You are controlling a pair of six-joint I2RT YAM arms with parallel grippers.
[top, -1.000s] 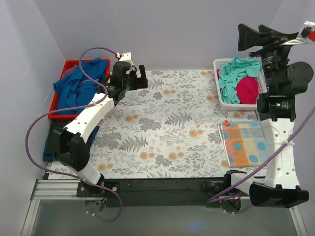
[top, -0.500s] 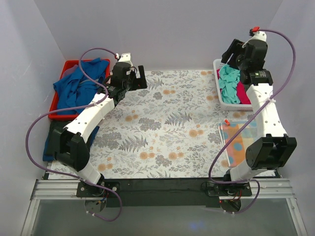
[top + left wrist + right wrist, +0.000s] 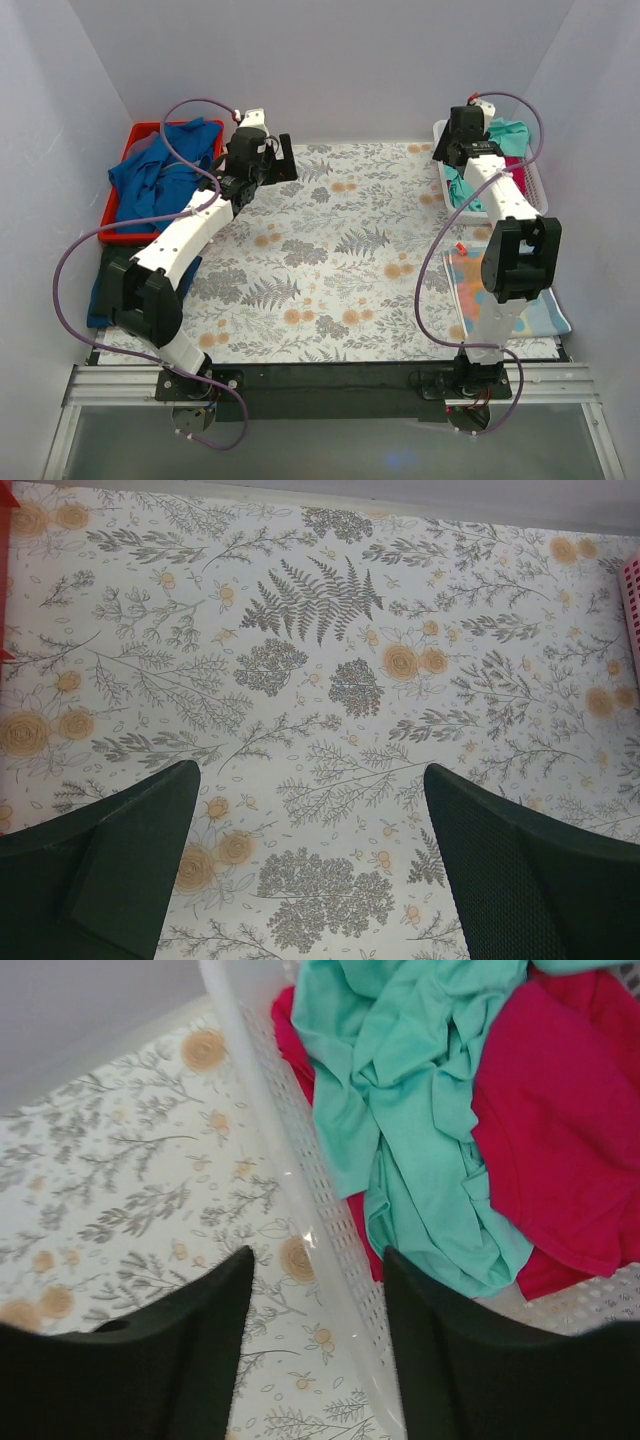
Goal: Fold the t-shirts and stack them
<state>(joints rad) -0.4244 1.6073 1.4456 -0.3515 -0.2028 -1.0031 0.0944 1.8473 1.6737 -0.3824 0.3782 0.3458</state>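
The middle of the flowery table cover [image 3: 340, 260] is bare, so a gripper can pass there freely. At 10 o'clock a red tray [image 3: 125, 237] piled with blue t-shirts [image 3: 160, 175] is in the way. At 2 o'clock stands the white basket [image 3: 300, 1190]. Its thin wall runs right between the spread fingers of the right gripper [image 3: 318, 1260]. A teal t-shirt [image 3: 400, 1080] and a crimson-pink t-shirt [image 3: 560, 1130] fill it up. At 4 o'clock the spotted cloth [image 3: 462, 285] lies flat under the right arm. The left gripper [image 3: 310, 770], fingers wide apart, has only flat cover below.
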